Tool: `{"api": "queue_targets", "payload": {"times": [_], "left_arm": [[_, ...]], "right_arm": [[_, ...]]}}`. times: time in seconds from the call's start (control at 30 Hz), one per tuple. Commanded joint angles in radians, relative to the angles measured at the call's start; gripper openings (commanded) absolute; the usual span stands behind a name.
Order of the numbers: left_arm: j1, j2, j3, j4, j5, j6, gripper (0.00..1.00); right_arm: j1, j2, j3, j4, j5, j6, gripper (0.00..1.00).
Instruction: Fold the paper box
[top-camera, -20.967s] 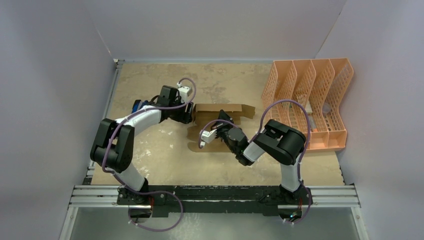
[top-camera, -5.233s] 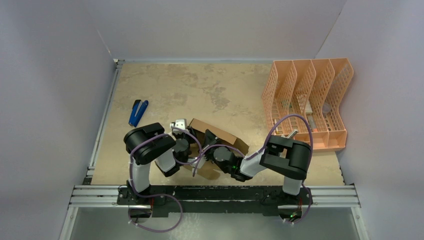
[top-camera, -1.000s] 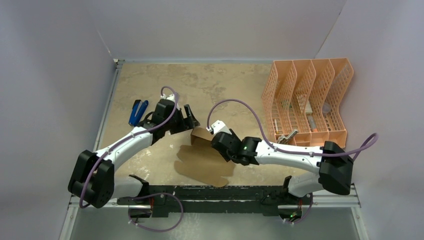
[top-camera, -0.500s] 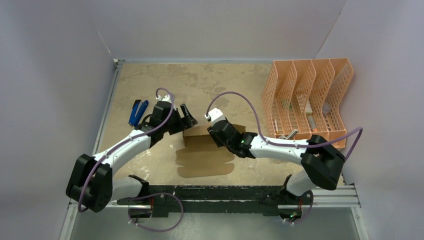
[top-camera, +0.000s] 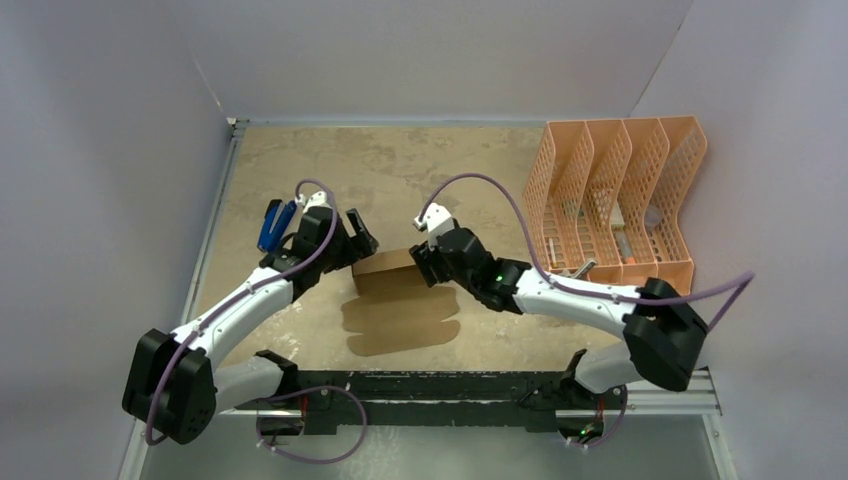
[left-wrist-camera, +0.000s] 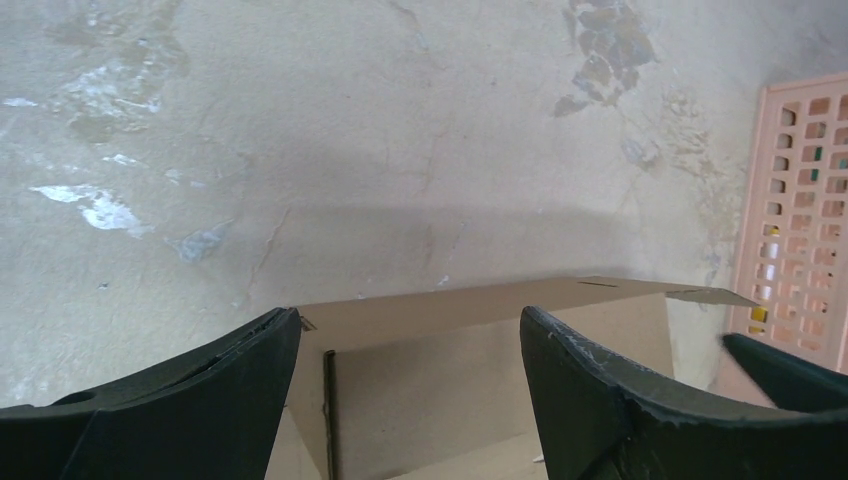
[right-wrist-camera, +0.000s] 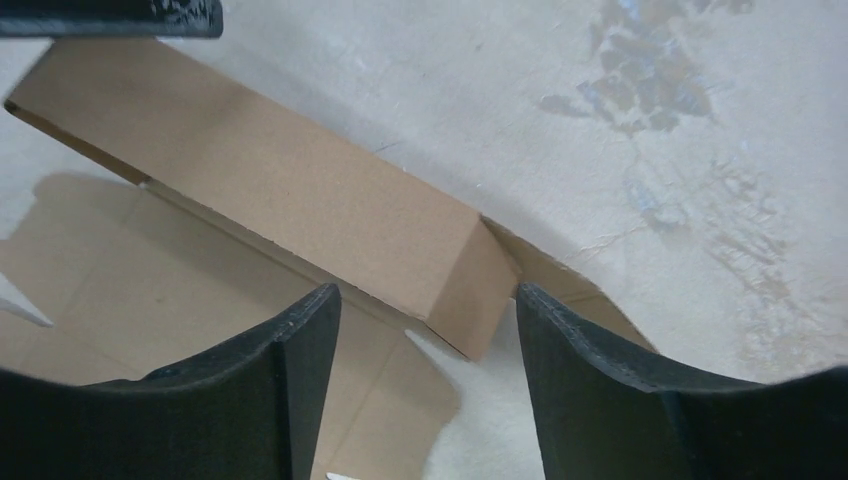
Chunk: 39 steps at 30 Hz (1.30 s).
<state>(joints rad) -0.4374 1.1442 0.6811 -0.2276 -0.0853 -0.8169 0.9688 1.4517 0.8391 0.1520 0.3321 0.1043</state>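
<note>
Top view first: the box (top-camera: 400, 305) sits mid-table, closer to the near edge, between the two arms; loads of bare table (top-camera: 420, 165) beyond it up to the back wall; the organizer (top-camera: 612, 205) fills the far right corner, well apart from the box; a blue tool (top-camera: 272, 225) lies by the left edge, just beside the left arm. The left gripper (top-camera: 358, 246) is at the box's far left corner, the right gripper (top-camera: 425, 266) at its far right end; both look spread.

Left wrist: the jaws are wide apart and gripping nothing that we can see; the box's raised far wall (left-wrist-camera: 450, 370) stands between them, with its thin top edge running off to the right; open table past that edge, organizer (left-wrist-camera: 800, 250) at the right.

Right wrist: the jaws are released too (right-wrist-camera: 425, 295); the end of the folded-up wall (right-wrist-camera: 280, 190) pokes in between them, and we see no contact; the rest of the sheet lies flat below it, plain brown, creased, with a flap edge against the table on the right.
</note>
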Motion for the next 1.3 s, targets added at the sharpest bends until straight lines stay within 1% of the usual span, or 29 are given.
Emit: {"api": "queue_targets", "payload": {"times": [0.0,0.17,0.3,0.43,0.6,0.67,0.73,0.9,1.0,1.07,1.13,1.17,1.27], "left_arm": [[0.008,-0.031,0.029,-0.045,-0.078,0.012,0.81],[0.015,-0.047,0.048,-0.091,-0.109,0.034,0.82],[0.017,-0.043,0.054,-0.106,-0.095,0.044,0.83],[0.019,-0.02,0.059,-0.088,-0.058,0.038,0.83],[0.019,0.007,0.073,-0.084,-0.037,0.043,0.83],[0.019,0.012,0.076,-0.089,-0.035,0.046,0.83],[0.019,0.015,0.076,-0.098,-0.036,0.05,0.83],[0.019,0.034,0.084,-0.113,-0.031,0.071,0.83],[0.02,0.042,0.086,-0.122,-0.026,0.085,0.83],[0.02,0.042,0.087,-0.126,-0.024,0.09,0.83],[0.02,0.044,0.09,-0.128,-0.025,0.091,0.83],[0.02,0.046,0.091,-0.128,-0.024,0.091,0.83],[0.022,0.052,0.089,-0.119,-0.01,0.077,0.83]], "right_arm": [[-0.029,-0.113,-0.034,-0.021,-0.039,0.007,0.71],[-0.077,-0.199,-0.1,-0.031,-0.071,0.065,0.73],[-0.145,-0.24,-0.17,-0.006,-0.101,0.154,0.68],[-0.194,-0.224,-0.216,0.048,-0.139,0.247,0.66],[-0.234,-0.184,-0.265,0.179,-0.177,0.348,0.63],[-0.246,-0.191,-0.264,0.197,-0.182,0.338,0.62],[-0.254,-0.216,-0.257,0.18,-0.181,0.293,0.63],[-0.276,-0.306,-0.243,0.059,-0.179,0.173,0.66],[-0.303,-0.289,-0.225,0.029,-0.212,0.126,0.68],[-0.326,-0.25,-0.208,0.02,-0.264,0.14,0.68],[-0.332,-0.22,-0.202,0.043,-0.325,0.175,0.65],[-0.332,-0.211,-0.21,0.069,-0.359,0.199,0.64],[-0.332,-0.189,-0.253,0.18,-0.363,0.281,0.64]]}}
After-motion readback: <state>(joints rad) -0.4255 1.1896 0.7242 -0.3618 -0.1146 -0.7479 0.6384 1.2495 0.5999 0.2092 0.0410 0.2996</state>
